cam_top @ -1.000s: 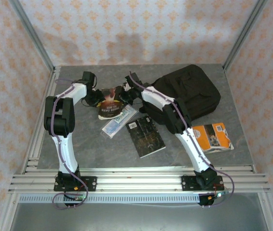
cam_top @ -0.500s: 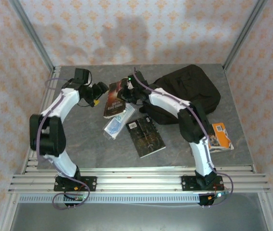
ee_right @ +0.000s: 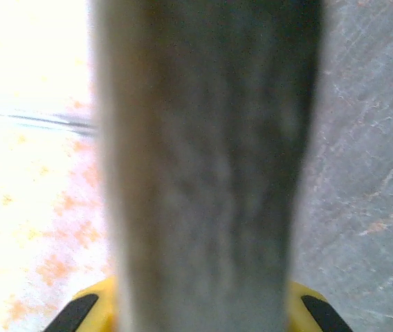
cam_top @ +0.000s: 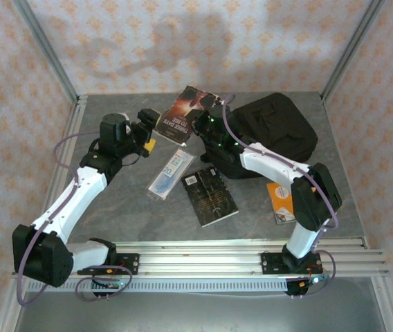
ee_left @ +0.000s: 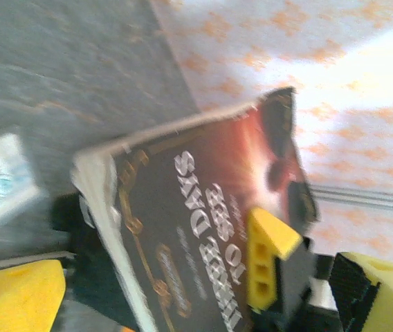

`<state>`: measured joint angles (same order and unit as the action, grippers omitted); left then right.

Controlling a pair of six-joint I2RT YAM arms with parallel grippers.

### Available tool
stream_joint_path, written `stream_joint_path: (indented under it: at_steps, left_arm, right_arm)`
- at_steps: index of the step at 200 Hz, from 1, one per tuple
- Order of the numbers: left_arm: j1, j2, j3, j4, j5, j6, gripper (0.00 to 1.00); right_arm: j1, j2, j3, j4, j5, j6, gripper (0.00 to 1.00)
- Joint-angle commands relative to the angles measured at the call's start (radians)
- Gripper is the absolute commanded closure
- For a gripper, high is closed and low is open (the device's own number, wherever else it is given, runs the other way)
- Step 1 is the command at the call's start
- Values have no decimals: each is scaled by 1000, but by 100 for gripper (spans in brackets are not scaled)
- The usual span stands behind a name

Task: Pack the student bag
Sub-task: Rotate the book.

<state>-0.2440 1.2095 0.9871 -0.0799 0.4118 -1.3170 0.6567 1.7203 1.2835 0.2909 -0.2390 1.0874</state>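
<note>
Right, the right fingers (ee_right: 86,308) are clamped on the red-covered book (cam_top: 181,114), which hangs tilted above the back of the bench (cam_top: 134,207), pinched near one edge with most of its weight out beyond the grip. That's the first worry: a hold this far off centre could let the book pivot or slide out, and if it goes it probably lands on the plastic packet (cam_top: 171,168) or the black book (cam_top: 210,197) below. The left fingers (ee_left: 16,297) are spread wide and holding nothing, hovering just beside the book's lower edge, so a careless swing from either arm could knock the two together. The bag (cam_top: 276,131) lies flat at the back right of the bench, close behind the right arm, and I can't make out an open mouth on it. If it is shut, the book would just get pushed against fabric. The orange book (cam_top: 279,197) sits partly under the right arm, easy to clip.
</note>
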Motion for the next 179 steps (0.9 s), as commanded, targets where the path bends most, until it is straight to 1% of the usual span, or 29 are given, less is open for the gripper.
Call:
stream_joint_path:
  at_steps: [1,13,35,52,71,79,101,121,154,168,179]
  left_arm:
    - [-46,-18,-30,141,-88,-99,0]
    - [-66,-28,-59,184,-120,-127,0]
    - [-83,-42,-102,259,-170,-149,6]
    - [-86,-42,-100,270,-169,-134,8]
    - [-89,-40,-101,295,-172,-125,8]
    - [-89,-36,-102,304,-175,-124,10]
    - [-90,-12,-104,357,-170,-144,20]
    - [-96,16,-97,418,-156,-155,32]
    - [-116,33,-80,440,-160,-130,49]
    - [-120,41,-89,465,-156,-131,58]
    - [-120,44,-97,478,-154,-130,68]
  right_arm:
    - [23,-72,-26,208,75,125,100]
    - [38,-94,-40,216,103,131,100]
    - [57,-120,-66,249,138,146,100]
    - [60,-125,-78,293,137,165,100]
    - [63,-127,-81,307,139,187,100]
    - [66,-126,-82,313,144,198,100]
    - [80,-119,-88,339,147,216,100]
    - [93,-119,-100,360,155,224,100]
    - [97,-117,-119,394,164,236,100]
    - [97,-120,-124,393,167,236,100]
    - [98,-122,-124,388,165,232,100]
